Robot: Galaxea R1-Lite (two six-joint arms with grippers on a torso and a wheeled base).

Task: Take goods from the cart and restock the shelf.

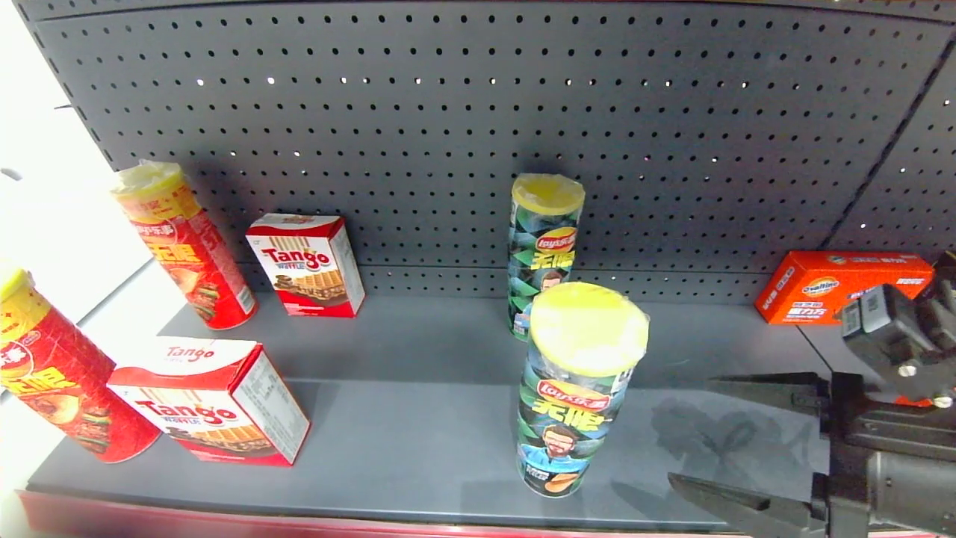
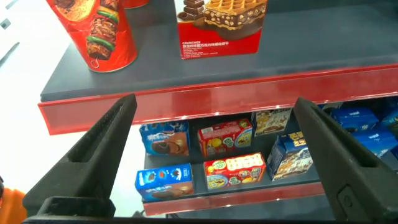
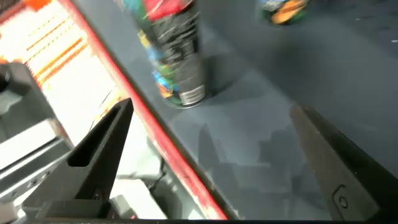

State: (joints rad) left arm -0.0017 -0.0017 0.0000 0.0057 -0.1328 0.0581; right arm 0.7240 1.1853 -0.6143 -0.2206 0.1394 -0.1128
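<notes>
Shelf: the grey shelf (image 1: 418,426) carries seven goods, all upright or lying flat; none tipped
Left end: rear red can (image 1: 183,246) and rear wafer box (image 1: 308,263) along the back edge; front red can (image 1: 60,381) and front wafer box (image 1: 213,400) near the front left corner
Middle: rear green can (image 1: 544,250) at the back edge; front green can (image 1: 579,388) upright near the front edge, directly before it
Right end: orange box (image 1: 840,284) lying flat at the back right corner
Right hand: the right hand (image 1: 691,432) hangs over the front right part of the shelf; fingers apart, holding nothing; near the front green can, not touching it
Left hand: the left hand (image 2: 214,102) sits in front of the shelf's red front edge, facing the lower shelf (image 2: 249,193); fingers apart, holding nothing
Progress: partly stocked, as a judgement; bare shelf remains between the wafer boxes and the green cans, and before the orange box
Left to do: likely another trip to the cart, since neither hand carries goods
</notes>
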